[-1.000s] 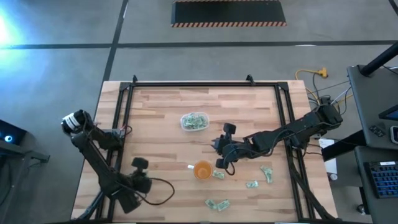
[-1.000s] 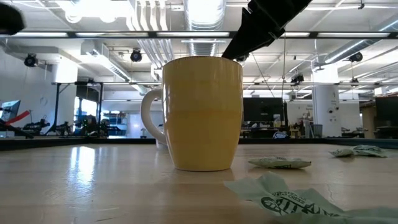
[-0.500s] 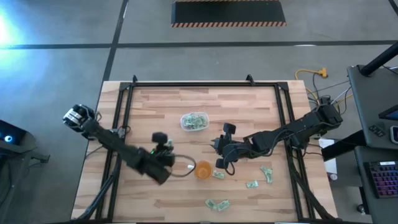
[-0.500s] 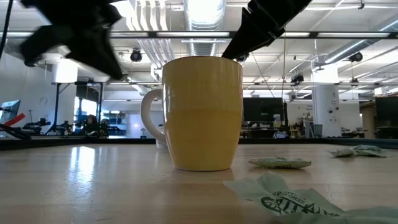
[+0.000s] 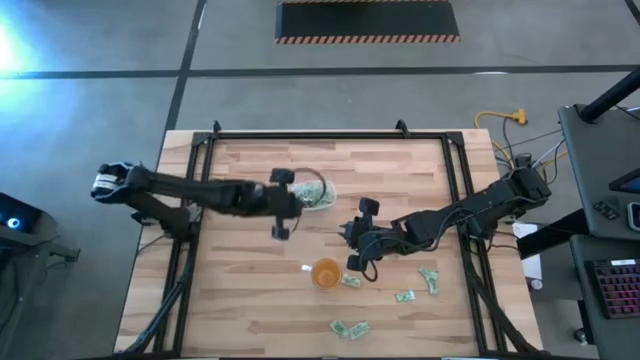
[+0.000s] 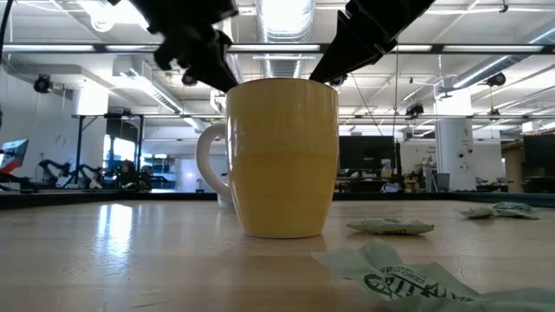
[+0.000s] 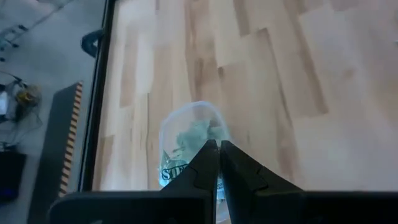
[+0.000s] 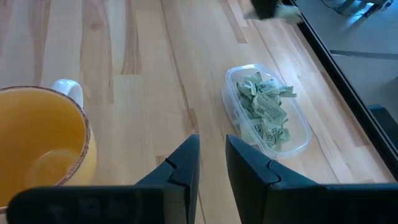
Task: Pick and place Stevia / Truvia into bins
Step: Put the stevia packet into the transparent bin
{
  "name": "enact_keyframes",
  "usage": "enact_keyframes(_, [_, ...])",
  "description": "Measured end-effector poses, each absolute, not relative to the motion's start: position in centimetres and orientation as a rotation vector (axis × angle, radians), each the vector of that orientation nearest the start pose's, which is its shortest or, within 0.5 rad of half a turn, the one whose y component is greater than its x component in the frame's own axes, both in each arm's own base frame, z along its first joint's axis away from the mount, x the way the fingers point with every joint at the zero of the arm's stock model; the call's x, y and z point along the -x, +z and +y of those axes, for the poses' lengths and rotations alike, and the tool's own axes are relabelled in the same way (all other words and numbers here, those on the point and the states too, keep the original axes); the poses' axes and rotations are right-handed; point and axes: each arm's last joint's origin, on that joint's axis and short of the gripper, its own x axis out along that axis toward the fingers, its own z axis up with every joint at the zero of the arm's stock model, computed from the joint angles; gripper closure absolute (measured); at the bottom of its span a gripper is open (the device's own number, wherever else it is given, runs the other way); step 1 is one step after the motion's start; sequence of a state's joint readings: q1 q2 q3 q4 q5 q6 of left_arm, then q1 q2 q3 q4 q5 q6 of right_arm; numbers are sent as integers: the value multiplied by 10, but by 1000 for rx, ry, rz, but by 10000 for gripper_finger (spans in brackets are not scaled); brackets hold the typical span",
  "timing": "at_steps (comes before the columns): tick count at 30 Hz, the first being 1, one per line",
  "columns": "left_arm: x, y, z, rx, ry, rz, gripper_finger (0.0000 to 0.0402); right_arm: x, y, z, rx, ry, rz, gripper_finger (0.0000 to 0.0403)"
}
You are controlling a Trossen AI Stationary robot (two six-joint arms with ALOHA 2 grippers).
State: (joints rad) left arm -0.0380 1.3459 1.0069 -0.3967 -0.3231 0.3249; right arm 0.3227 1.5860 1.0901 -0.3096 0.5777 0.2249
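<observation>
Biggest thing first: we've got the wooden worktop [image 5: 250, 300] w/ both arms reaching in over the middle. The left arm stretches across from its side so its end effector [image 5: 282, 203] sits just beside the clear bin [image 8: 267, 118], towards the worktop's centre; fingers are pinched fully closed w/ a sachet between them that we can't see in the left wrist view. Our guess is it's passing over or lining up w/ the bin, carrying a sachet.

The right end effector [image 5: 358, 238] hangs near the orange cup [image 5: 326, 272], between cup and bin. Its fingers stand a little apart w/ a narrow gap, and the right wrist view shows no packet in that gap, so prob empty and set narrow for pinching a thin sachet.

The bin is already stuffed w/ a heap of crumpled Stevia packets [image 8: 266, 106], so a good part of the job looks done. Leftover sachets [image 5: 350, 327] lie loose on the near-right part of the worktop, one touching or just beside the cup, others well apart from the bin. A small white handle sticks out from the cup too, not ours to move.
</observation>
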Motion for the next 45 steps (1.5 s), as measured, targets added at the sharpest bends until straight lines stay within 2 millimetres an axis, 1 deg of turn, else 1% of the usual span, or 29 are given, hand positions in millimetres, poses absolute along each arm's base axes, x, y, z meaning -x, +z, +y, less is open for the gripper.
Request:
enact_keyframes(4, [-284, 267, 25, -375, 130, 792, 401, -320, 237, 90, 138, -320, 693, 335])
enact_keyframes(8, [-281, 261, 44, -331, 98, 799, 401, -320, 237, 90, 137, -320, 692, 335])
enact_keyframes(11, [-279, 255, 58, -311, 99, 764, 401, -319, 237, 90, 136, -320, 694, 335])
enact_keyframes(15, [-274, 244, 75, -266, 71, 733, 401, -319, 236, 90, 109, -330, 692, 335])
enact_keyframes(20, [-267, 230, 90, -224, 69, 716, 401, -319, 235, 90, 81, -340, 689, 335])
enact_keyframes(24, [-263, 220, 96, -206, 67, 703, 401, -318, 234, 90, 56, -349, 687, 335])
enact_keyframes(30, [-260, 206, 97, -209, 61, 648, 401, -318, 233, 90, 16, -358, 683, 335])
enact_keyframes(33, [-259, 203, 98, -211, 57, 618, 401, -318, 232, 90, 1, -361, 684, 335])
enact_keyframes(41, [-253, 192, 96, -192, 29, 633, 401, -317, 232, 90, -18, -368, 680, 335])
enact_keyframes(45, [-250, 185, 95, -198, 26, 603, 401, -317, 232, 90, -17, -368, 681, 335])
